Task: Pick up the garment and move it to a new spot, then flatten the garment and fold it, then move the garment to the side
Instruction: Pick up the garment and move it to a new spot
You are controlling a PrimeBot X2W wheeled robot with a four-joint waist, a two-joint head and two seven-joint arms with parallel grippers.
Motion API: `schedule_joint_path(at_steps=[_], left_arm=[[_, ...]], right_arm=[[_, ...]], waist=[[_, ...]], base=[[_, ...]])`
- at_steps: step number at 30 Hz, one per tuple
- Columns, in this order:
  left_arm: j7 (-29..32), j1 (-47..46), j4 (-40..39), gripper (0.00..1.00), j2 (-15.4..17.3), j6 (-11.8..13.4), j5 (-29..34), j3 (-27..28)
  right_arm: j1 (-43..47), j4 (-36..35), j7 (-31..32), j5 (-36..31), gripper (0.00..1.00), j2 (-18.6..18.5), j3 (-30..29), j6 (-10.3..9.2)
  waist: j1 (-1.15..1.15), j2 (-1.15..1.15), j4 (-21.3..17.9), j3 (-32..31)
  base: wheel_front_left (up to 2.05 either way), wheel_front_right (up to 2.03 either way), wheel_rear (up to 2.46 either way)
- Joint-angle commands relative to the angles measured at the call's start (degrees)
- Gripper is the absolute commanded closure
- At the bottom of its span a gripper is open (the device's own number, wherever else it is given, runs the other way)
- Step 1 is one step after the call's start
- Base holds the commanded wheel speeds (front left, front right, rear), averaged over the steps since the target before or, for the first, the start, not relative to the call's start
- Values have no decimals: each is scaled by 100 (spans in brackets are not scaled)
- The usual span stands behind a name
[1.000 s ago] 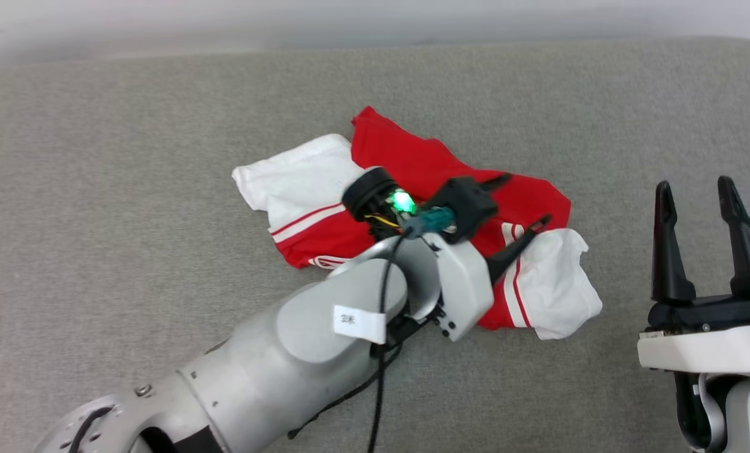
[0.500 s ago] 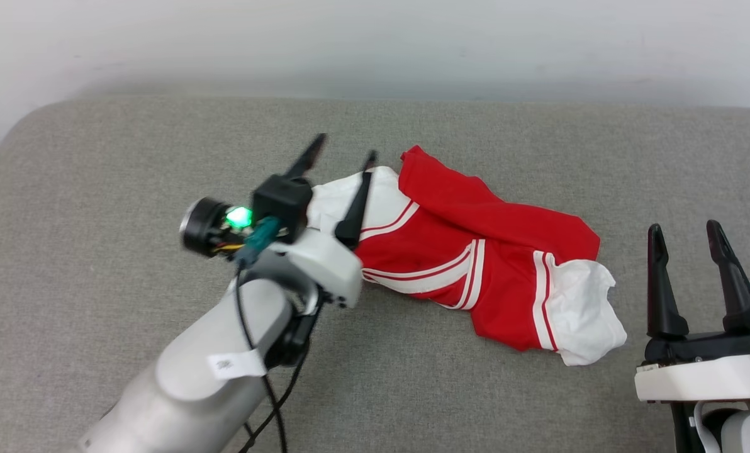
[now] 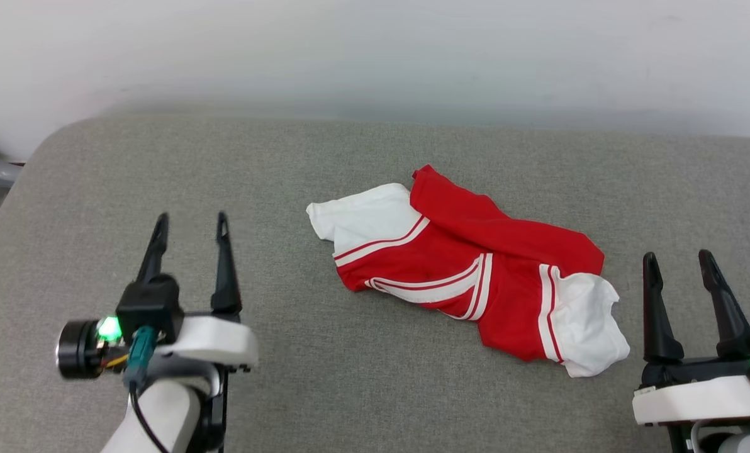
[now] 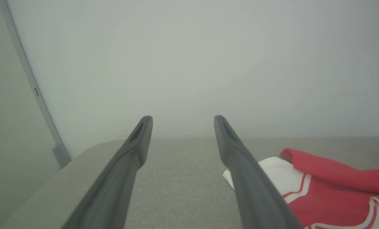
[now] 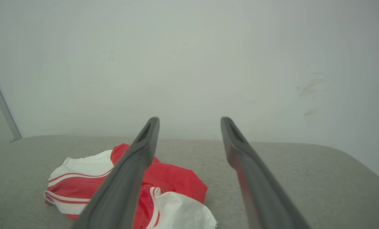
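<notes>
Head view: garment (image 3: 469, 270) lies crumpled on the grey fabric worktop (image 3: 350, 390), centre to right of centre of frame, running from upper left down to lower right. Red body bunched and folded over itself. One white sleeve (image 3: 362, 220) sits at the upper-left end, a second white sleeve (image 3: 586, 333) at the lower-right end. Red-white striped trim crosses the middle. It lies free of both grippers.

Left gripper (image 3: 191, 218) is in the lower left of frame, fingers pointing up the frame, jaws released and spread wide with only bare worktop between them. It is well apart from the garment. Right gripper (image 3: 677, 255) is in the lower right, jaws spread the same way and empty, near the lower-right sleeve but not touching it. Pale wall (image 3: 375, 56) runs across the top of frame.

Left wrist view: left gripper (image 4: 183, 118) over bare worktop, garment (image 4: 329, 178) at lower right of frame, partly hidden behind the right-hand finger.

Right wrist view: right gripper (image 5: 190, 119) spread, garment (image 5: 173, 178) at lower left of frame, with the left-hand finger crossing in front of it.
</notes>
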Motion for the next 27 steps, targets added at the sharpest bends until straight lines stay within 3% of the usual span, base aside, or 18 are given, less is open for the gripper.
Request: schedule_joint_path(at_steps=[1, 8, 16, 27], left_arm=[[-14, 218, -85, 0, -76, -17, 141, 145], [-14, 1176, -476, 0, -533, -422, 802, 942], [-15, 1589, -402, 0, -819, -890, 1252, 1195], [-15, 1880, -274, 0, -1061, -1306, 1656, 1478]], right_arm=[[68, 24, -14, 18, 0, 11, 6, -4], [239, 99, -14, 114, 0, 11, 9, -4], [366, 163, -14, 161, 0, 11, 30, -4], [499, 273, -14, 213, 0, 11, 25, -4]], waist=[[0, 0, 2, -42], [0, 0, -9, -187], [0, 0, -4, -295], [0, 0, 0, -421]], base=[[0, 0, 0], [0, 0, 0], [0, 0, 0], [0, 0, 0]])
